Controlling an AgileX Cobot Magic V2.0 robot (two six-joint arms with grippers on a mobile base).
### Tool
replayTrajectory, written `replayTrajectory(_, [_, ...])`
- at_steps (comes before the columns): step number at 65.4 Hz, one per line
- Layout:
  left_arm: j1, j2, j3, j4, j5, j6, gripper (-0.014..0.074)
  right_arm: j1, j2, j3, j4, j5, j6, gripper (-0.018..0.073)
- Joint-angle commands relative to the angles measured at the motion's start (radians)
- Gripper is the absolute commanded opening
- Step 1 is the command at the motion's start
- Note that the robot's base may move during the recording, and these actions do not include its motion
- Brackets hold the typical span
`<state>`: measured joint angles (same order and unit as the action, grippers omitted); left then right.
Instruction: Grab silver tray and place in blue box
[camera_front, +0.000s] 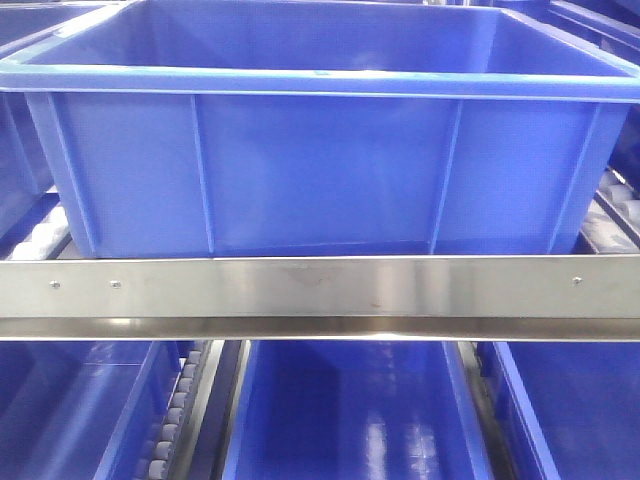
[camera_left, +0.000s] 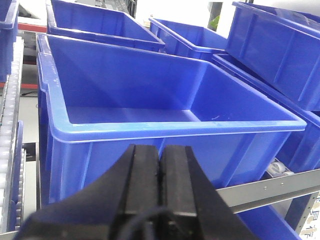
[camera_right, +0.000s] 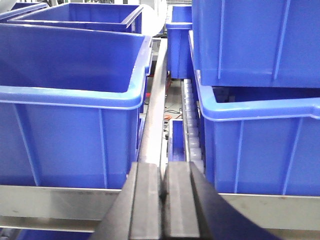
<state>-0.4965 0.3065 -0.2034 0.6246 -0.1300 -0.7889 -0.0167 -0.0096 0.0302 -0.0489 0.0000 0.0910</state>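
Observation:
The blue box (camera_front: 320, 170) stands on the rack straight ahead, deep, ribbed on its side wall, with nothing showing inside. In the left wrist view the blue box (camera_left: 150, 127) fills the middle, and my left gripper (camera_left: 161, 150) hangs just before its near wall, shut with nothing between the pads. My right gripper (camera_right: 163, 167) is shut and holds nothing; it points along the gap between the blue box (camera_right: 70, 100) on its left and another crate on its right. The silver tray is out of view.
A steel rail (camera_front: 320, 290) runs across below the box. More blue crates (camera_front: 340, 410) sit on the lower shelf, and stacked crates (camera_right: 255, 115) stand to the right. Roller tracks (camera_right: 192, 130) run between rows. Other crates (camera_left: 275, 50) crowd the back and right.

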Motion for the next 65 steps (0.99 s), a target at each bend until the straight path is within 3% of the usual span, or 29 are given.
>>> replayTrajectory(1, [0.000, 0.007, -0.031, -0.002, -0.072, 0.001, -0.0094, -0.006, -0.021, 0.003, 0.008, -0.102, -0.014, 0.0049])
replayTrajectory(65, [0.000, 0.007, -0.031, -0.002, -0.072, 0.001, -0.0094, -0.006, -0.021, 0.003, 0.008, -0.105, -0.014, 0.0049])
